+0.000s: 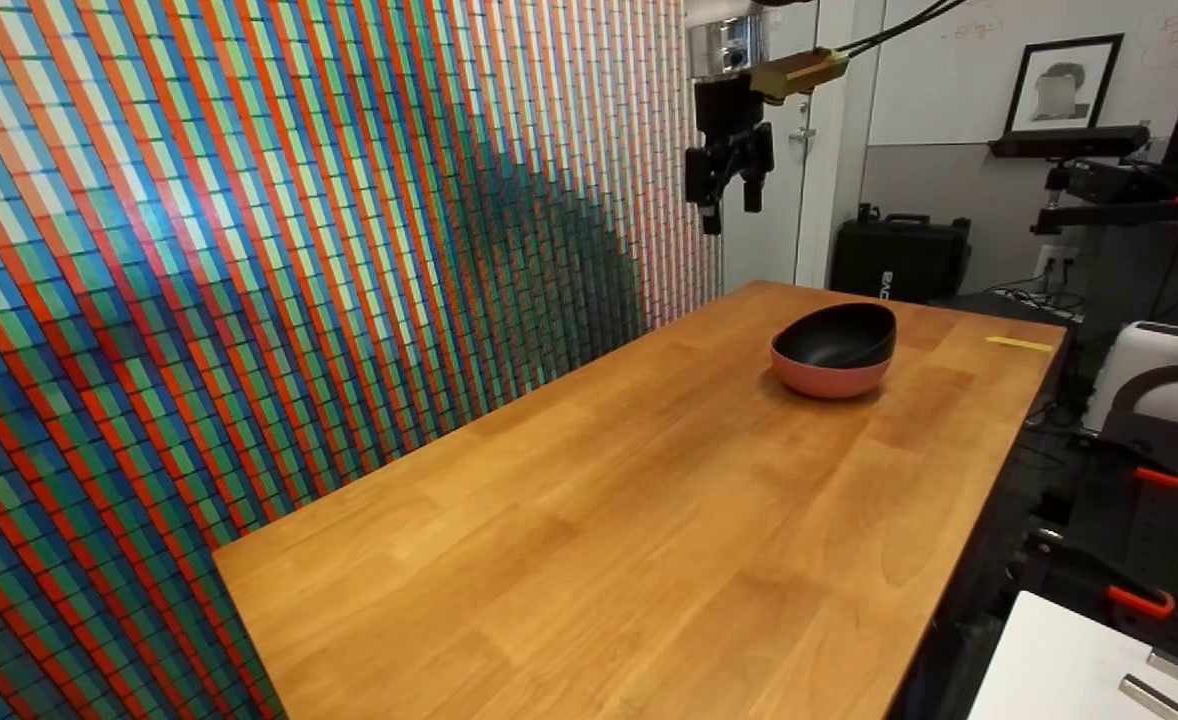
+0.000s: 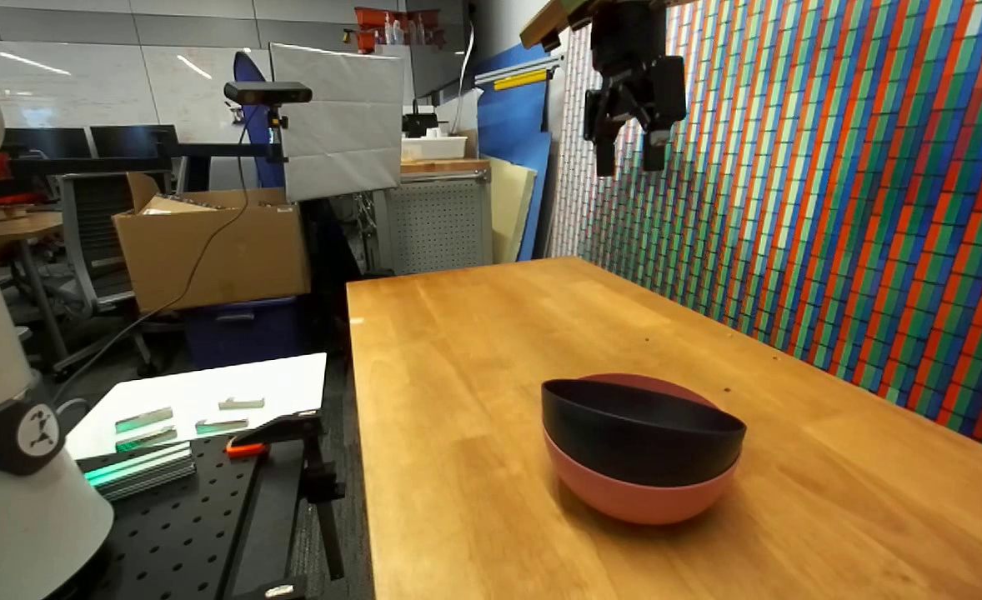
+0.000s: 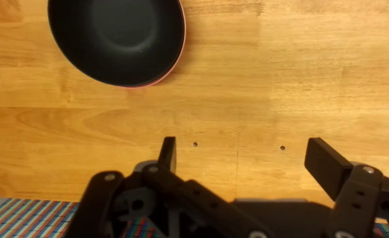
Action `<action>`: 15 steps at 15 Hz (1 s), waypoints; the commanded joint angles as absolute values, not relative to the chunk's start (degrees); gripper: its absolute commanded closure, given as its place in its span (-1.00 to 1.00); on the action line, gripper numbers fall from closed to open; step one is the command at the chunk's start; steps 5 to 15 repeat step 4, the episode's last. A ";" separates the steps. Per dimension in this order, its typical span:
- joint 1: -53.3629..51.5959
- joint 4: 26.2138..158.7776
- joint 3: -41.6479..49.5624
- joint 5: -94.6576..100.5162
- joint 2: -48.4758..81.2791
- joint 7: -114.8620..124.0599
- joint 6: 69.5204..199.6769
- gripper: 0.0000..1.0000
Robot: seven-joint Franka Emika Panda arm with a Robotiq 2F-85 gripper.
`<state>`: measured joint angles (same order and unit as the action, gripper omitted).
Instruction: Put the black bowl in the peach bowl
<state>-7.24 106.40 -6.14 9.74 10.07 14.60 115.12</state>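
Note:
The black bowl sits tilted inside the peach bowl, with one side of its rim raised. In both exterior views the black bowl (image 1: 834, 340) (image 2: 641, 433) rests in the peach bowl (image 1: 831, 381) (image 2: 645, 502), which stands upright on the wooden table. In the wrist view the black bowl (image 3: 122, 39) is at the upper left, cut off by the frame's top, and only a thin edge of the peach bowl (image 3: 185, 31) shows. My gripper (image 1: 733, 208) (image 2: 629, 160) (image 3: 241, 140) is open and empty, high above the table and apart from both bowls.
The wooden table (image 1: 589, 520) (image 2: 458, 375) runs along a wall of coloured tiles (image 1: 299, 250) (image 2: 841, 208). A strip of yellow tape (image 1: 1019, 343) lies near the table's edge. A side bench with a white board (image 2: 216, 392) stands beside the table.

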 commanded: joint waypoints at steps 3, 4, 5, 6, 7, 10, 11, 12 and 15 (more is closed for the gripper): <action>-7.64 105.25 -5.63 9.65 10.09 13.79 113.46 -1.00; -7.63 105.23 -5.61 9.65 10.09 13.71 113.41 -1.00; -7.63 105.23 -5.61 9.65 10.09 13.71 113.41 -1.00; -7.63 105.23 -5.61 9.65 10.09 13.71 113.41 -1.00; -7.63 105.23 -5.61 9.65 10.09 13.71 113.41 -1.00; -7.63 105.23 -5.61 9.65 10.09 13.71 113.41 -1.00; -7.63 105.23 -5.61 9.65 10.09 13.71 113.41 -1.00; -7.63 105.23 -5.61 9.65 10.09 13.71 113.41 -1.00; -7.63 105.23 -5.61 9.65 10.09 13.71 113.41 -1.00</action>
